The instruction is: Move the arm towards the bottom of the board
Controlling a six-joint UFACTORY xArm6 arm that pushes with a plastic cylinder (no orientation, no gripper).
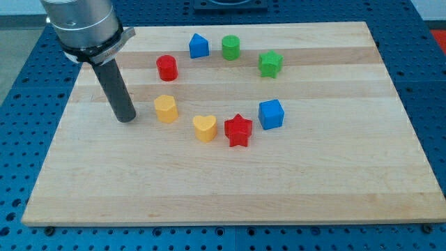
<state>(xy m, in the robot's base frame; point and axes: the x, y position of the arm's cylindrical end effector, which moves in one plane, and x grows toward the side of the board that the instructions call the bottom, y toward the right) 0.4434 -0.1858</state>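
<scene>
Camera view. Nearest the camera: the bare front strip of the wooden board, along the bottom of the frame. The board lies on a blue perforated table.

Blocks sit in a loose ring in the upper centre of the frame:
- red star block, lowest of the set, centre of frame
- yellow heart block, just left of the red star, close but apart
- blue cube block, just right of and slightly above the red star
- yellow rounded block, left of the heart; exact shape unclear
- red cylinder block, above the yellow rounded block
- blue house-shaped block, top of the ring
- green cylinder block, just right of the blue house-shaped block
- green star block, upper right of the ring

Arm enters from the upper left corner of the frame; grey metal housing, dark rod hanging down from it. My tip rests on the board in the left-centre of the frame, left of the yellow rounded block, near it but with a visible gap. No block is touching the rod.

Pincer state: none is fitted, only the rod, so there is no apart or together to record.
</scene>
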